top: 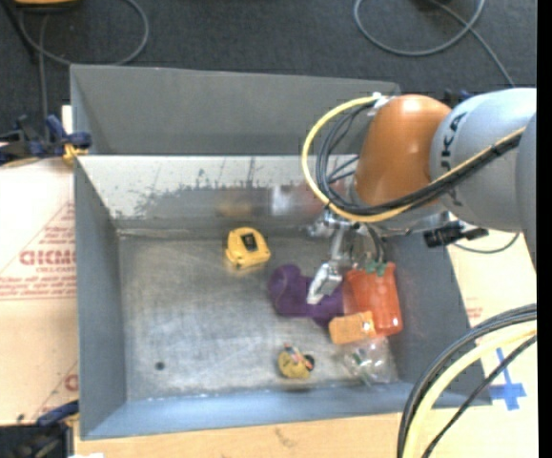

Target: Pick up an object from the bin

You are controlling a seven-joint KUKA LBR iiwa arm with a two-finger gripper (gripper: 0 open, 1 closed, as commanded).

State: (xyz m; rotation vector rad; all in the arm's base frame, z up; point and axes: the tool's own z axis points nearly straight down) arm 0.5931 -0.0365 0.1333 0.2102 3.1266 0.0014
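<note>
My gripper [350,275] is low in the right half of the bin and open. Its left fingertip [324,281] rests at the right edge of a purple curved soft thing [293,292]. The other finger [377,261] stands over the top end of a red-orange bottle-shaped thing [375,301], which lies lengthwise just right of the purple one. The bottle's upper end sits between the two fingers. An orange block [351,328] leans against the bottle's lower end.
A yellow tape measure [246,249] lies near the back wall, left of the gripper. A small yellow and dark toy [296,362] and a clear plastic piece [369,359] sit by the front wall. The arm and its orange cover overhang the bin's right side.
</note>
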